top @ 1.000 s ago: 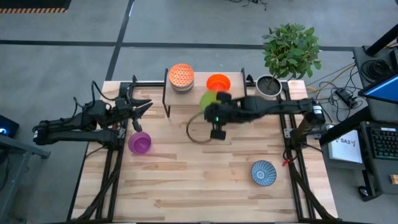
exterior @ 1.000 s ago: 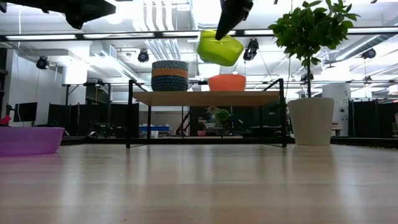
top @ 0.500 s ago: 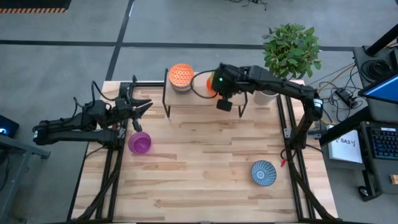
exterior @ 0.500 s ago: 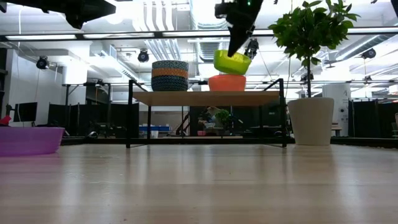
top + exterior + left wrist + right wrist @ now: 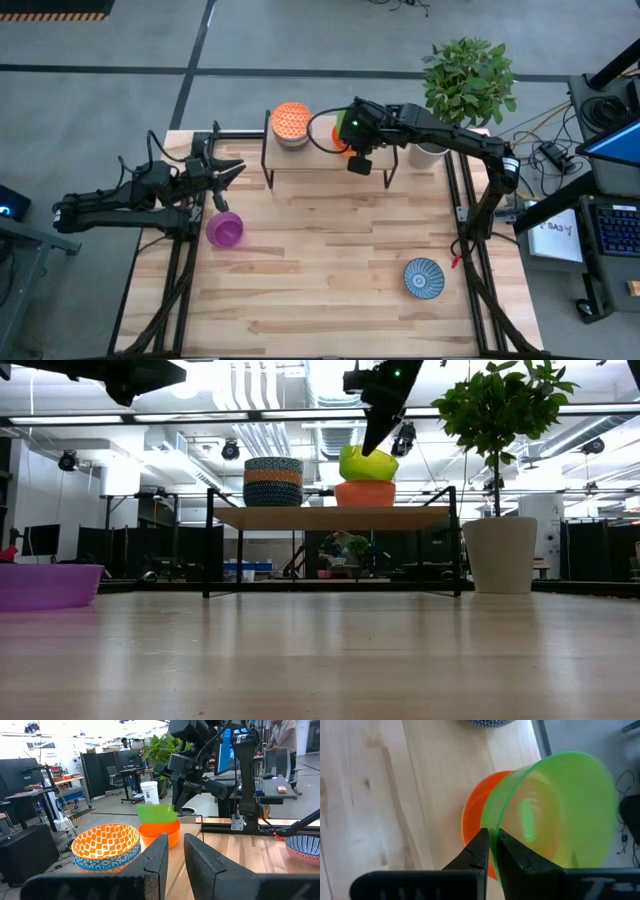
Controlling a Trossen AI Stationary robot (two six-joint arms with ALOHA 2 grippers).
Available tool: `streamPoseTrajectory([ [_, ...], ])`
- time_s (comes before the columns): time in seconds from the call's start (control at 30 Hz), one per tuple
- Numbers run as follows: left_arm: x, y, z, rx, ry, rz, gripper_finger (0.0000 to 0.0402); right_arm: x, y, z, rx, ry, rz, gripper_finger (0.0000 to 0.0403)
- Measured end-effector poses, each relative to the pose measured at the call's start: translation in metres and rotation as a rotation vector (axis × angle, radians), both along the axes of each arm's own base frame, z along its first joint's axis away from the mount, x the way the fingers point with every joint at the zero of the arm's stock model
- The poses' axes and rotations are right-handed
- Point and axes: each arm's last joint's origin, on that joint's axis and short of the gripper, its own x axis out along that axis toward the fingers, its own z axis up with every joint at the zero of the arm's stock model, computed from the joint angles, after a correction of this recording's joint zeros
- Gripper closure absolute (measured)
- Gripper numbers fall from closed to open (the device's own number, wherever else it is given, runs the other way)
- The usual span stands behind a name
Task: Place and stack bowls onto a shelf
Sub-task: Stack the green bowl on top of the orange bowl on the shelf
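Green bowl (image 5: 368,463) sits tilted in the red-orange bowl (image 5: 365,493) on the shelf (image 5: 330,517), at 12 o'clock on the surface (image 5: 330,270). Right end effector (image 5: 489,851) is clamped on the green bowl's rim. Stack of patterned bowls (image 5: 291,124) stands just beside, at the shelf's 9 o'clock end. Left end effector (image 5: 232,171) hovers at 9 o'clock, fingers slightly apart, near the purple bowl (image 5: 224,230). Blue-white striped bowl (image 5: 424,277) lies at 4 o'clock.
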Motion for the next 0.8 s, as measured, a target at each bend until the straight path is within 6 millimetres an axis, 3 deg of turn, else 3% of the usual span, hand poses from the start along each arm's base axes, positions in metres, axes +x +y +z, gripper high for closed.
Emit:
streamPoseTrajectory([
  [0.57,0.000,0.000,0.000,0.000,0.000,0.000,0.0358,0.002,-0.001,-0.005,0.014,-0.022,-0.029,0.0322],
  [0.8,0.000,0.000,0.000,0.000,0.001,0.000,0.0358,0.018,-0.004,0.007,0.032,-0.265,-0.020,0.0343],
])
